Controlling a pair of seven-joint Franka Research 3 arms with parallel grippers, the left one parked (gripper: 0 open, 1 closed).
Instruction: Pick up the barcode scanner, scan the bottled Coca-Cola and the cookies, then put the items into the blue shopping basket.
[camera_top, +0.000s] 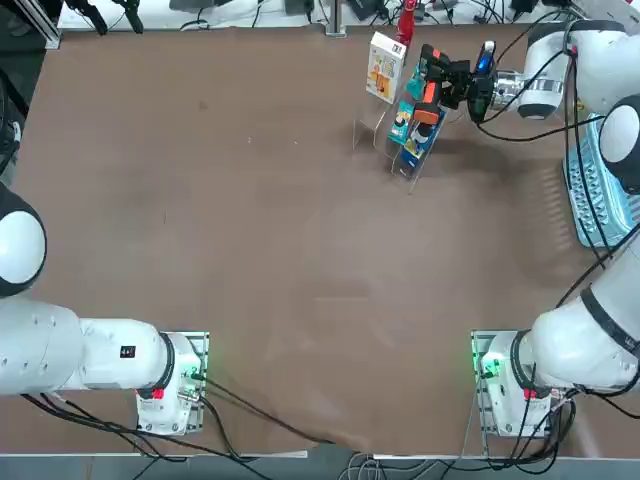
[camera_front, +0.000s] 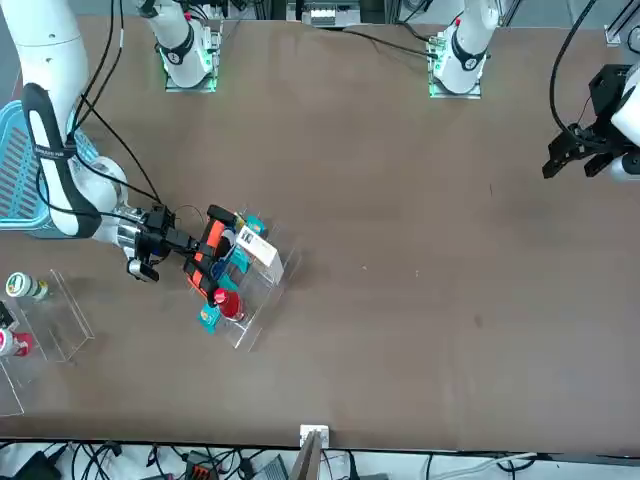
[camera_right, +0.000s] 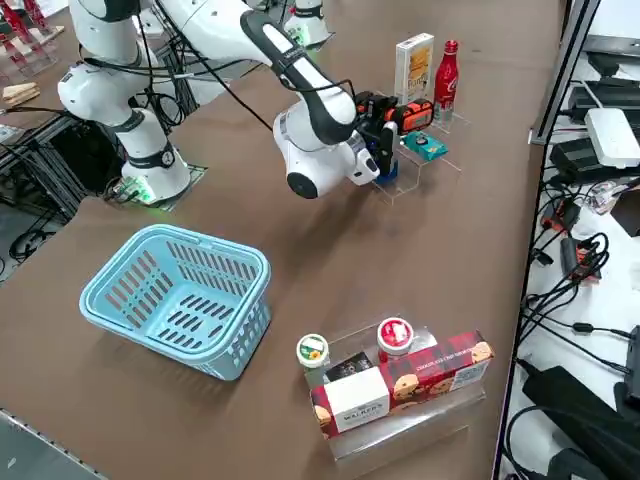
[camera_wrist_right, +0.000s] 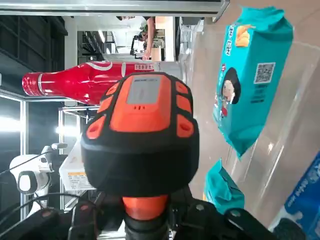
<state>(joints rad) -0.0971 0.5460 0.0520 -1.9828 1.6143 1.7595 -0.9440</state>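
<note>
The right gripper (camera_right: 385, 125) was clamped on the scanner (camera_right: 412, 113), aimed at the Coke (camera_right: 446, 76) and cookies (camera_right: 413, 66) on the clear stand (camera_right: 420, 165); the basket (camera_right: 180, 298), well apart, held nothing, so bagging remained.

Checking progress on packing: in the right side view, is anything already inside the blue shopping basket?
No. The blue shopping basket shows only its bare slotted floor and walls, with no goods inside.
</note>
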